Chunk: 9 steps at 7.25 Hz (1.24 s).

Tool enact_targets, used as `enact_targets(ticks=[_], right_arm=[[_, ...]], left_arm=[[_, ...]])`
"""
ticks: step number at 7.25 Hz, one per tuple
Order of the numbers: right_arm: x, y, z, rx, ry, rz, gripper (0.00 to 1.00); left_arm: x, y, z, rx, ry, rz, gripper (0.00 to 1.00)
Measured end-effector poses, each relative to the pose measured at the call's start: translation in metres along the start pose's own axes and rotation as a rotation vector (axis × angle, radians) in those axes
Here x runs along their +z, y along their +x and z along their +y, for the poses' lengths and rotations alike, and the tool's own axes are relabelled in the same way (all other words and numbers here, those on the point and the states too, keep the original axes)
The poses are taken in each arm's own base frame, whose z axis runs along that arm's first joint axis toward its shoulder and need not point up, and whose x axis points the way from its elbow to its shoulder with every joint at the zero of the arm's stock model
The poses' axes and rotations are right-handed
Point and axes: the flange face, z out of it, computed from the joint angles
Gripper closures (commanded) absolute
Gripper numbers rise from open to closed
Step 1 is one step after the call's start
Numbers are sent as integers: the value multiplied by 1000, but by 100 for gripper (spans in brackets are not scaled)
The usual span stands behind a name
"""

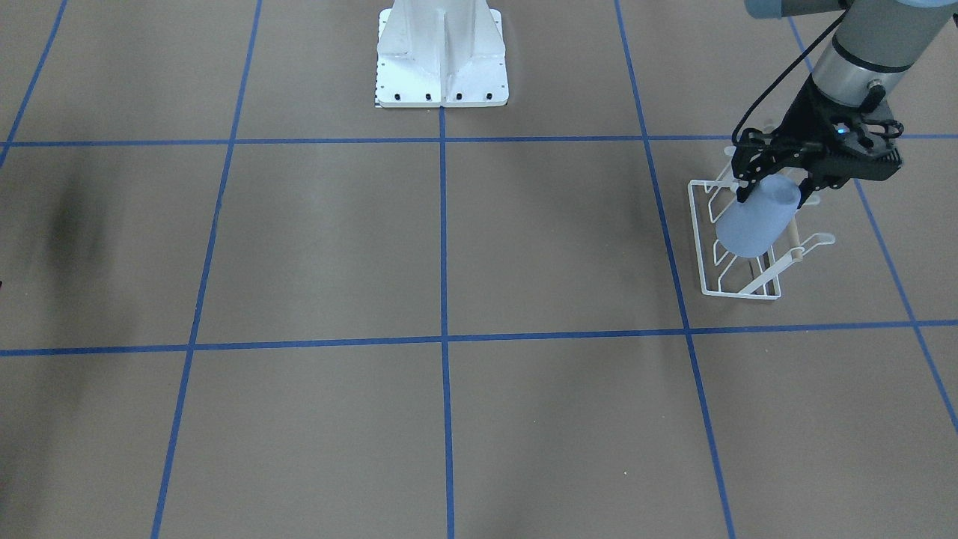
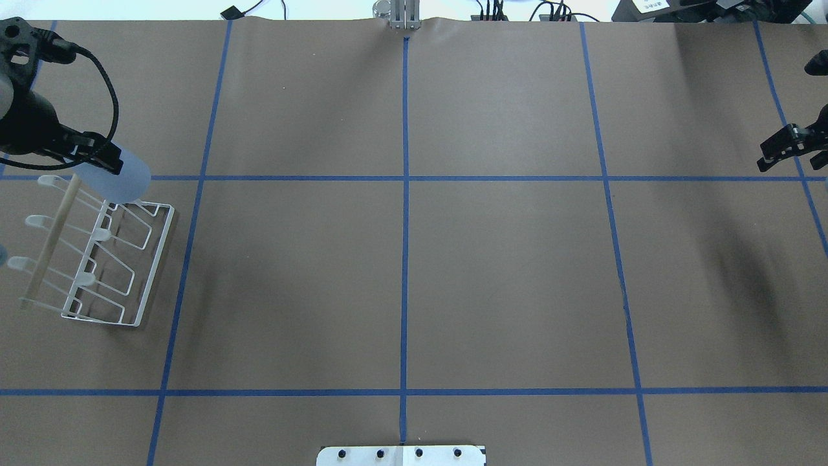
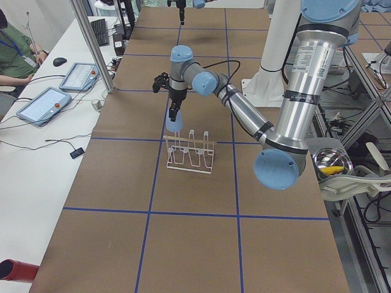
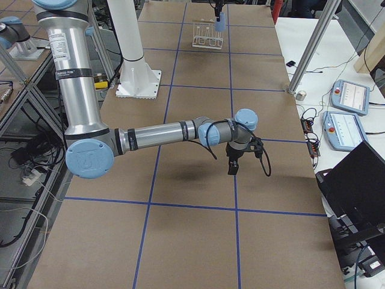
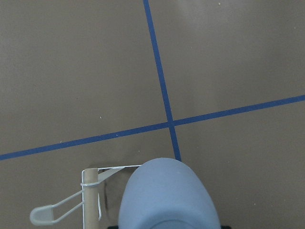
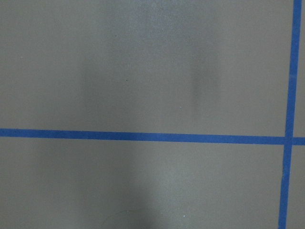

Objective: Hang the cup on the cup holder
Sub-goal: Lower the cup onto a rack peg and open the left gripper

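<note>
Nearest the robot, white bolted pedestal on the brown paper table, blue tape grid lines across it. Further out on the robot's left side, the cup holder stands on its rectangular wire base well in from the table's left edge, well apart from the pedestal. Its pale wooden dowel runs along the top, with rounded-tip prongs sticking out to either side. At the rack's far end, the light blue cup is up off the table and tilted, narrow end in the left gripper and wider end pointing down and out over the rack's end section. The black fingers are pressed on opposite sides of the cup, pinching it. In the left wrist view the cup fills the bottom middle, just beside the dowel end and one prong loop. Can't tell whether a prong is inside the cup or whether cup and rack touch; they overlap in every view. At about the same depth on the far right side, the right gripper hangs above bare paper, pointing down, holding nothing visible, well apart from the cup and rack. Its fingers are spread wide; it is cut off at the overhead edge, and its wrist view shows only paper and tape.
</note>
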Motion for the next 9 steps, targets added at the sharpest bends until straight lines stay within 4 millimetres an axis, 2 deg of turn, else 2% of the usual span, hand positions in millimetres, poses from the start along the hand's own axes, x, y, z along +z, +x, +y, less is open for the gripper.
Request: enact_targets(ticks=[5,6,7,9], right_arm=[[1,0,-1,1,-1,0,0],[1,0,-1,1,-1,0,0],[1,1,-1,1,-1,0,0],[2,2,0,0,-2,-1,0]], left_arm=[[31,-4,-5,-13,-52,-22,100],[38,-5,-5,-17,-64,-27,77],[42,-5,-5,-19,-71,-29,3],[45,-2,-3,-17,-77,-28,1]])
